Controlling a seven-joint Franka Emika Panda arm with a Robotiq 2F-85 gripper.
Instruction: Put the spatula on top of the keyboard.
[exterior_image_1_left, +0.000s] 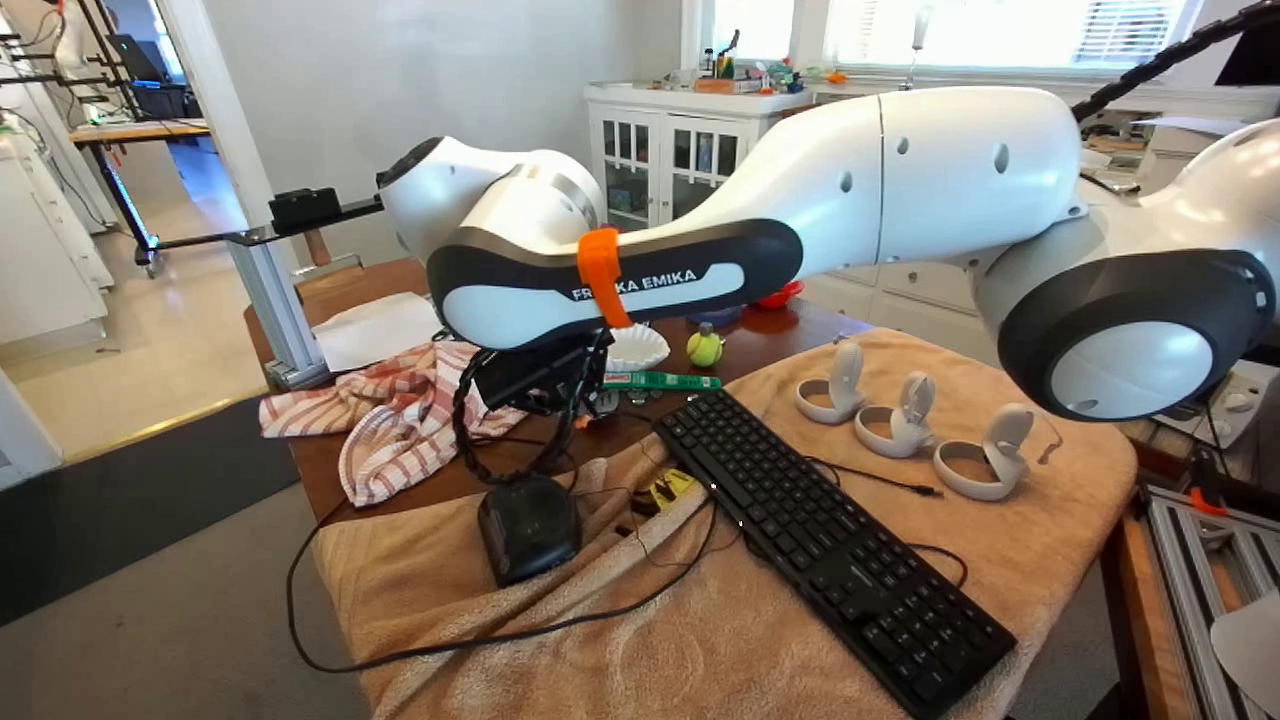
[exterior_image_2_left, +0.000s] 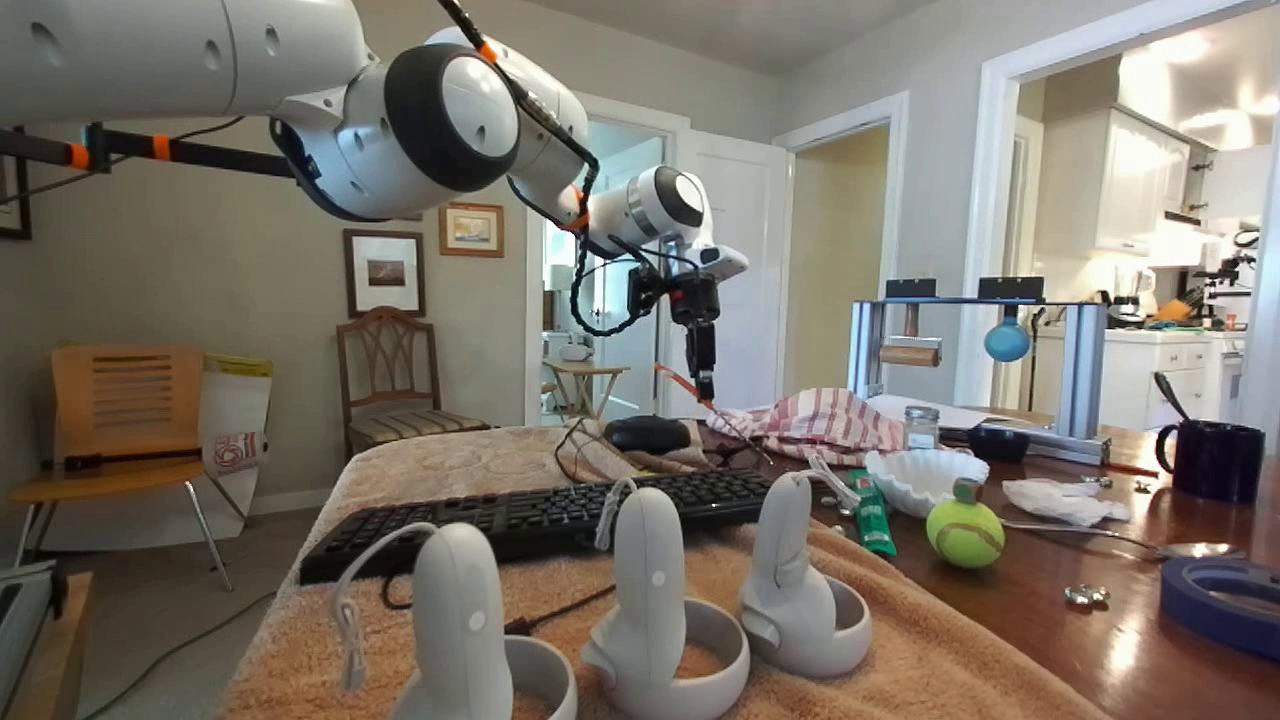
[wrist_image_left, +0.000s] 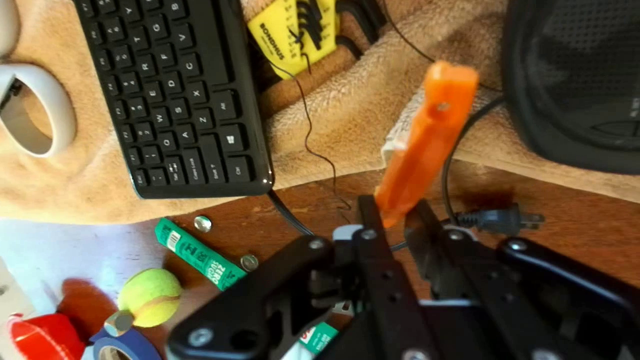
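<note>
1. Fingers (wrist_image_left: 372, 225) pinched on orange spatula (wrist_image_left: 422, 142), gap btwn tips only as wide as what they hold.
2. Spatula tilted, free end up in air in an exterior view; wrist view has it above edge of tan towel (wrist_image_left: 360, 130) & desk (wrist_image_left: 590, 235), apart from keyboard (wrist_image_left: 180, 95).
3. Black keyboard lies on towel, w/ 3 controllers (exterior_image_2_left: 650, 580) just beside.
4. Yellow hex key set (wrist_image_left: 280, 37) btwn keyboard & black gadget (wrist_image_left: 575, 85).
5. Desk also holds tennis ball (exterior_image_2_left: 965, 535) & green packet (exterior_image_2_left: 873, 522) nr white bowl (exterior_image_2_left: 920, 485).
</note>
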